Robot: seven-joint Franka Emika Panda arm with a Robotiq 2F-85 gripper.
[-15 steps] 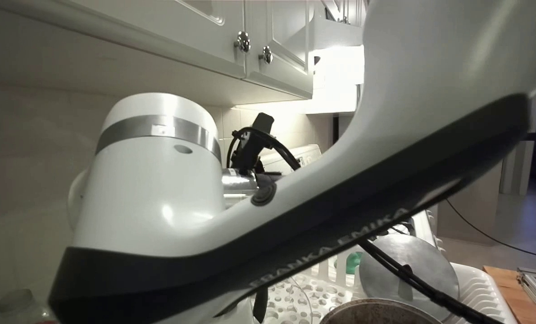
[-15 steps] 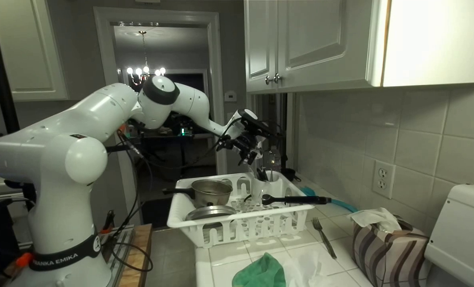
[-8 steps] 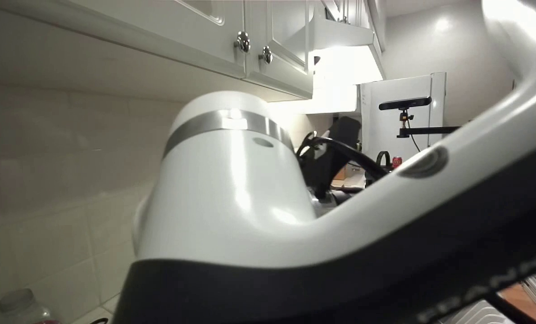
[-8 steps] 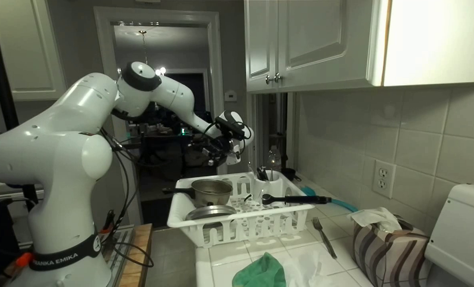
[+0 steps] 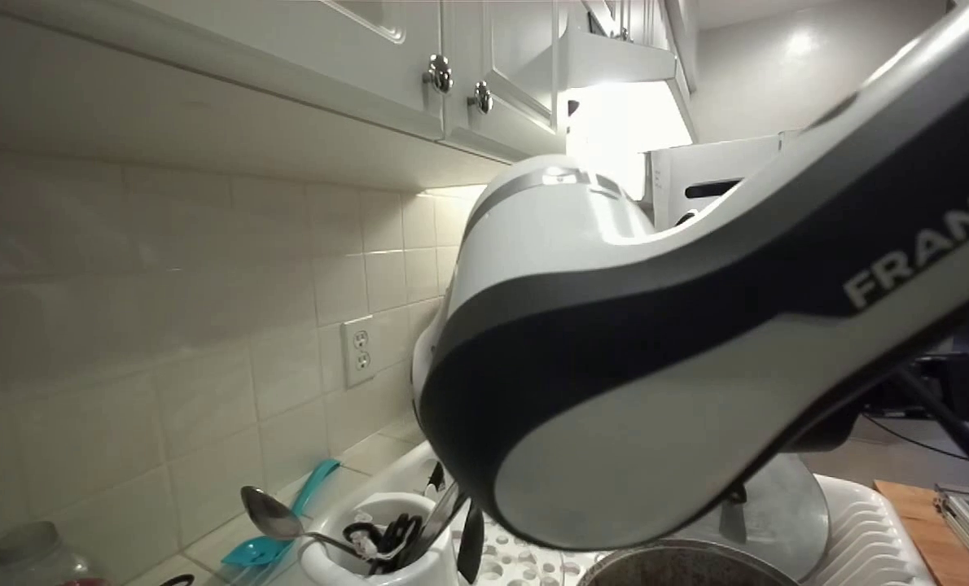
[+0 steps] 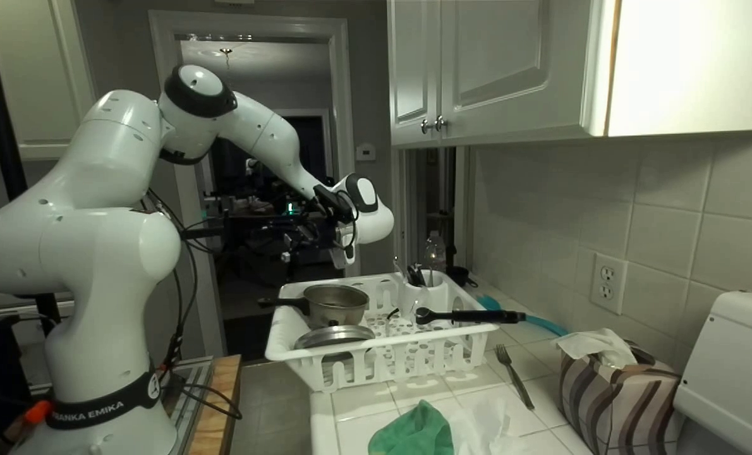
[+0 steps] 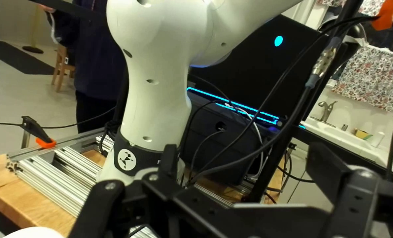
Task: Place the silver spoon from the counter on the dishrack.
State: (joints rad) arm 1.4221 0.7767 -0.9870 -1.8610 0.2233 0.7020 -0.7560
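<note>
The silver spoon (image 5: pixel 269 514) leans in a white utensil cup (image 5: pixel 334 561), bowl up and tilted outward over the rim. Its top shows faintly in an exterior view (image 6: pixel 396 261). The cup stands in a back corner of the white dishrack (image 6: pixel 306 368), which rests on the pale tiled counter (image 6: pixel 363 411). My gripper (image 6: pixel 287 243) is raised beyond the rack, left of the cup, and points back towards my base. In the wrist view its fingers (image 7: pixel 247 165) are wide apart with nothing between them. The arm hides the gripper in an exterior view.
A pot (image 6: pixel 337 306) and lid (image 6: pixel 335 336) sit in the rack. A black-handled tool (image 6: pixel 477 316) lies across its rim. A fork (image 6: pixel 514 376), green cloth (image 6: pixel 414 433) and striped tissue box (image 6: pixel 616 404) are on the counter. Cabinets (image 6: pixel 496 63) hang above. Cables hang near my base.
The arm has drawn back from the cup, leftwards towards its base, with its elbow rising and the gripper turning towards the base. The spoon in the cup has come into view.
</note>
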